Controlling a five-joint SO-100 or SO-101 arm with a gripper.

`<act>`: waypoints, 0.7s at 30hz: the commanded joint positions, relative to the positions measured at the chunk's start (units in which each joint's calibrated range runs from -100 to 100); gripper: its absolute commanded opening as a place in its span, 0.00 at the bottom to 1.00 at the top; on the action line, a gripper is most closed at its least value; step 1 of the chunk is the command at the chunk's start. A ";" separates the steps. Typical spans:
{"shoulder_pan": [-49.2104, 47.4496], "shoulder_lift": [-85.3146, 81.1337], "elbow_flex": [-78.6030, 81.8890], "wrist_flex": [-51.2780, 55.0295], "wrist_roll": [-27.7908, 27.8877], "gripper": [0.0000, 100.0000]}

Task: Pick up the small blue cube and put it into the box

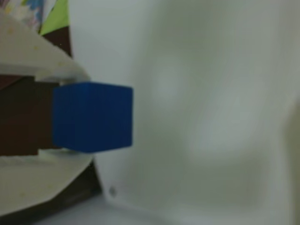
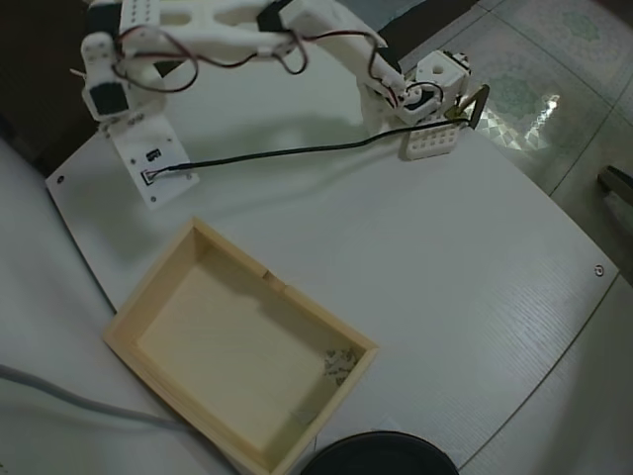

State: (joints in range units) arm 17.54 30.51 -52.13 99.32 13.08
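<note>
In the wrist view the small blue cube (image 1: 92, 117) sits between my two white fingers, which press on its top and bottom faces; my gripper (image 1: 86, 117) is shut on it over the white table. In the overhead view the gripper (image 2: 438, 97) is at the far upper right of the table and the cube is hidden under it. The box (image 2: 148, 279), a shallow pale wooden tray with a notch in its rim, lies empty at the lower left, far from the gripper.
A small white perforated piece is part of the gripper. A black cable (image 2: 277, 153) runs across the table to the arm's base (image 2: 119, 94) at upper left. A black round object (image 2: 381, 457) sits at the bottom edge. The table's edge runs along the right.
</note>
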 commanded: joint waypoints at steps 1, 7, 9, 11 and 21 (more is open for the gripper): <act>-2.17 -9.72 2.26 0.43 -0.20 0.06; -8.80 -18.93 9.50 0.34 -0.36 0.06; -11.46 -21.81 12.31 0.34 -1.03 0.06; -14.41 -24.59 15.38 0.34 -2.02 0.06; -28.93 -28.57 21.99 0.09 -6.71 0.06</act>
State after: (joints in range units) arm -8.62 4.19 -30.23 99.32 7.82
